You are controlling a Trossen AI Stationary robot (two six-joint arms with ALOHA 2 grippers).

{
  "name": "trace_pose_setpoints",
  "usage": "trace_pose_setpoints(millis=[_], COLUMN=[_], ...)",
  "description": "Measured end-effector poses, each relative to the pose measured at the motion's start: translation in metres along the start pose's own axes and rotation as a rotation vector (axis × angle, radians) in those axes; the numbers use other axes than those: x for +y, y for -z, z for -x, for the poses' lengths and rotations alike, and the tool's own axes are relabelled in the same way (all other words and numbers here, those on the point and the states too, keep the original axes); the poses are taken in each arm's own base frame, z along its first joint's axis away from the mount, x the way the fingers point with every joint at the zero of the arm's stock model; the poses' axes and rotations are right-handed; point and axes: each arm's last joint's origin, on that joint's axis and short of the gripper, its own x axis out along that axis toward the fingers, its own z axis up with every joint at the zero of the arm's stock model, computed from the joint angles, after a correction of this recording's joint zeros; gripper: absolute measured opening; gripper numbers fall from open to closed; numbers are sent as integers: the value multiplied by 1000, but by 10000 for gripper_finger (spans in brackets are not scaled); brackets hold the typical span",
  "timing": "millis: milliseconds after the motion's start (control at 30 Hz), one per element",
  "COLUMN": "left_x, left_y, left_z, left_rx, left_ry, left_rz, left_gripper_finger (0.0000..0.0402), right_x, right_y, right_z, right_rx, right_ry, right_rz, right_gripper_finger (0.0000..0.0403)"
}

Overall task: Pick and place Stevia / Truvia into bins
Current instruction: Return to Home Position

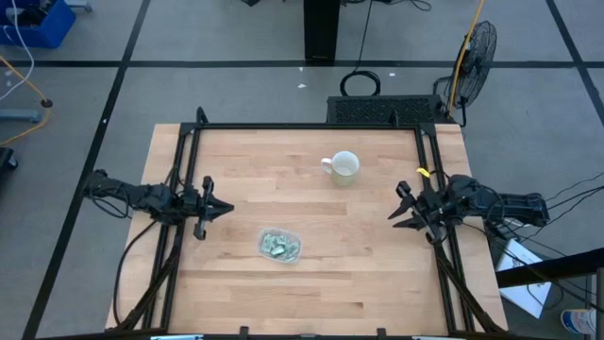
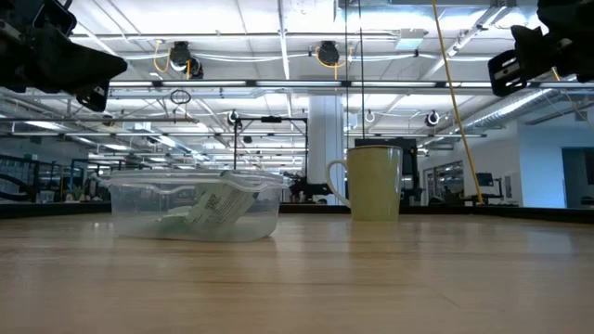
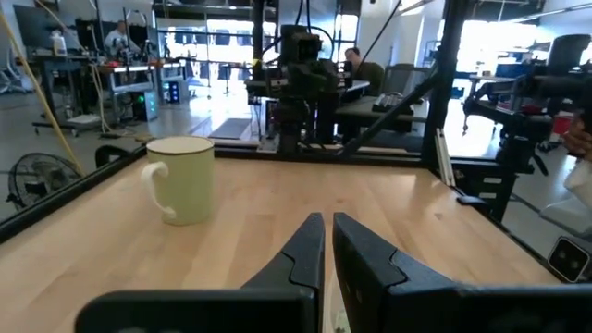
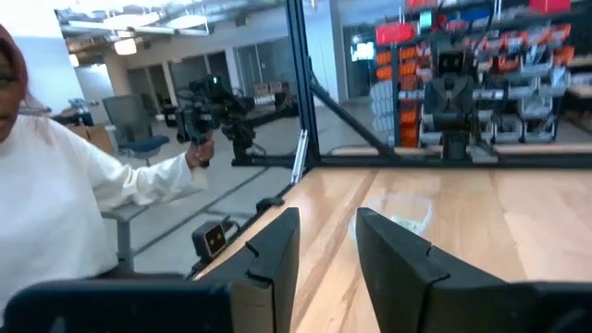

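Note:
Several pale green and white Stevia packets (image 1: 280, 246) lie inside the clear plastic bin (image 1: 266, 236), which stands on the table's near middle. In the low view the packets (image 2: 218, 208) lean against each other inside the bin (image 2: 130, 209). No packet shows loose on the wood. My left gripper (image 1: 229, 208) hovers above the table, left of the bin, with its fingers (image 3: 305, 254) shut and empty. My right gripper (image 1: 398, 204) hovers over the table's right side, open and empty, and points toward the bin (image 4: 402, 213).
A pale green mug (image 1: 342, 167) with a handle stands on the wood beyond the bin, toward the far edge; it also shows in the left wrist view (image 3: 180, 178). A dark frame (image 1: 311, 126) runs along the far and side edges. A person in a white sleeve (image 4: 65, 203) stands beyond the table.

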Motion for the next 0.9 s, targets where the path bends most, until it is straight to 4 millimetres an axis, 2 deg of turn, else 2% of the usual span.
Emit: trace_pose_setpoints(millis=[167, 400, 900], left_x=[1, 1, 1], left_y=[0, 0, 0], left_z=[0, 0, 0], left_rx=[-1, -1, -1], left_ry=[-21, -23, -23], left_rz=[1, -1, -32], left_gripper_finger=[31, 31, 31], right_x=[-5, -6, -6], right_y=[14, 14, 14], right_z=[-4, -4, -4], right_rx=[-41, -71, -75], right_ry=[-2, 44, 42], right_rz=[-20, -77, -73], right_gripper_finger=[102, 102, 102])
